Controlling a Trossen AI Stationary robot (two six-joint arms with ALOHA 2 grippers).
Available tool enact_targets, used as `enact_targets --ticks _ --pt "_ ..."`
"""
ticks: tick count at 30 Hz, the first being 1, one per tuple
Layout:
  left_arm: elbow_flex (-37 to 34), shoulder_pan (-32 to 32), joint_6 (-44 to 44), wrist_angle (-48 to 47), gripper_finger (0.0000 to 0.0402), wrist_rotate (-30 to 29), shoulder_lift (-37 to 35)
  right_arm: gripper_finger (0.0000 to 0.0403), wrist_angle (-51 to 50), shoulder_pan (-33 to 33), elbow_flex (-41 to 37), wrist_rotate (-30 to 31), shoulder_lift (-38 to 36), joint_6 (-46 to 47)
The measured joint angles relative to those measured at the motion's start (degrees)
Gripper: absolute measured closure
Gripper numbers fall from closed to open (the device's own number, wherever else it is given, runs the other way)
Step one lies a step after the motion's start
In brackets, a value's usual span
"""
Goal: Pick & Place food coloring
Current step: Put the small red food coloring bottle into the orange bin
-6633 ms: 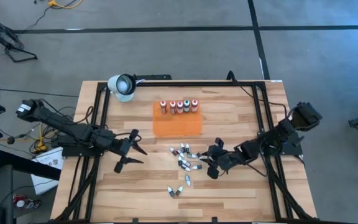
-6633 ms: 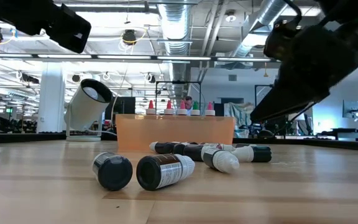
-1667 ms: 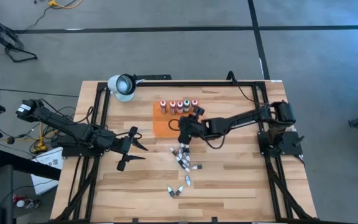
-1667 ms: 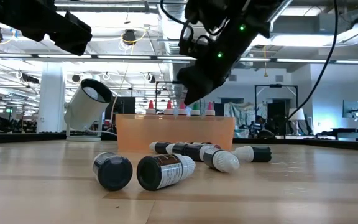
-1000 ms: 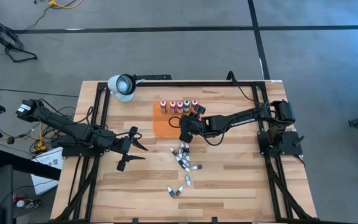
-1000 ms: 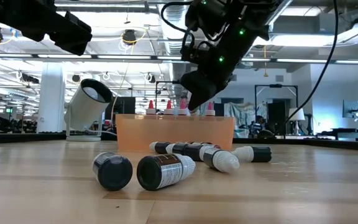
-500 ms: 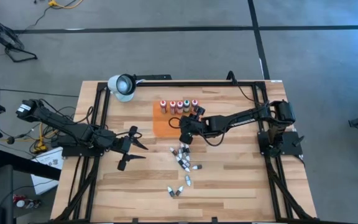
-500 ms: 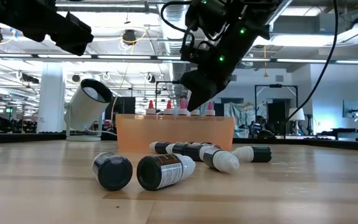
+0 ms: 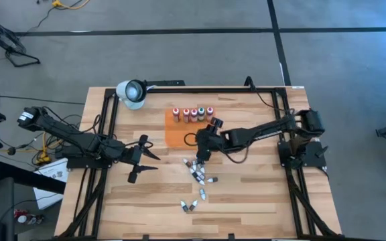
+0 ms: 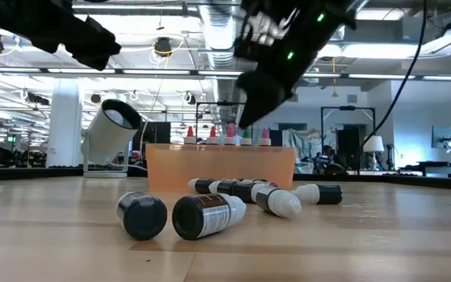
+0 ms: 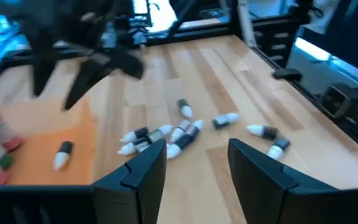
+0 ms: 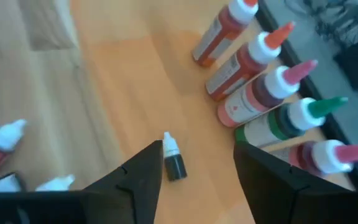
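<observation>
The right hand (image 9: 202, 148), open and empty, hangs above the tray's near edge; loose vials (image 9: 198, 171) lie just nearer.

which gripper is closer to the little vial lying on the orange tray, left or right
Right. The right gripper hangs open at the orange tray's front edge, beside the small vial. The left gripper waits open, well off to the tray's left.

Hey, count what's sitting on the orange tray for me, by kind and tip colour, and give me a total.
On the orange tray:
Tall upright bottles with red, orange or pink tips: 4
Tall upright bottle with a green tip: 1
Small vial lying on its side: 1
Total: 6
</observation>
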Motion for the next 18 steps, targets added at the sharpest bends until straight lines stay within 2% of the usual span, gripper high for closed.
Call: enact_targets --ticks 5,9,14,18 --pt "0.0 0.0 -3.3 0.6 0.0235 -6.0 2.5 0.0218 -2.4 6.2 0.0 0.6 -6.1 -0.5" --pt "0.0 0.0 -1.3 5.1 0.0235 -3.6 8.8 0.0228 -6.0 12.9 0.0 0.4 -9.8 1.9" --pt "0.5 0.0 6.4 18.1 0.0235 0.1 21.5 0.0237 -8.8 20.7 0.0 0.9 -11.5 6.3" --pt "5.1 0.9 9.8 19.7 0.0235 -0.5 31.0 0.0242 -10.2 25.6 0.0 4.8 -11.0 9.9"
